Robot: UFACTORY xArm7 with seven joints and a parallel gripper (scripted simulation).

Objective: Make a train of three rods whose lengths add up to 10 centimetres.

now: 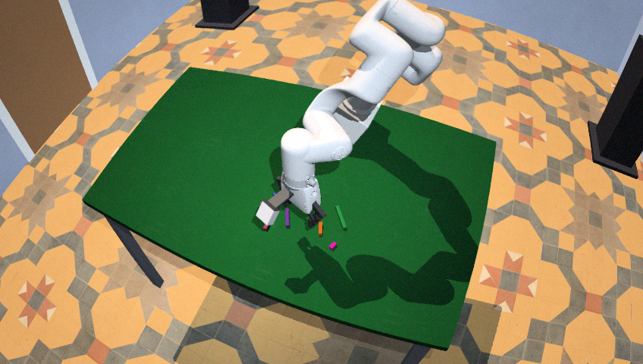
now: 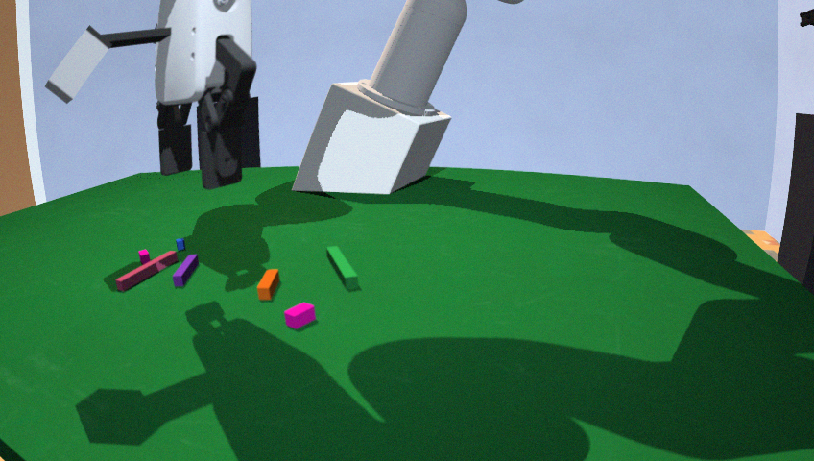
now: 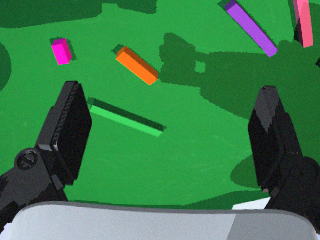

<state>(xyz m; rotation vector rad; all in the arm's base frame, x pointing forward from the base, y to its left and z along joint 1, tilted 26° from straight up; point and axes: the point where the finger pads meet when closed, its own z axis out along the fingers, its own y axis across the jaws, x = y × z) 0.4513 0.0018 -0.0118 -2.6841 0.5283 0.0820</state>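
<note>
On the table lie seven rods: two magenta (image 2: 299,315), one blue (image 2: 180,244), one pink (image 2: 146,270), one purple (image 2: 185,270), one orange (image 2: 268,284), one green (image 2: 342,267)
</note>
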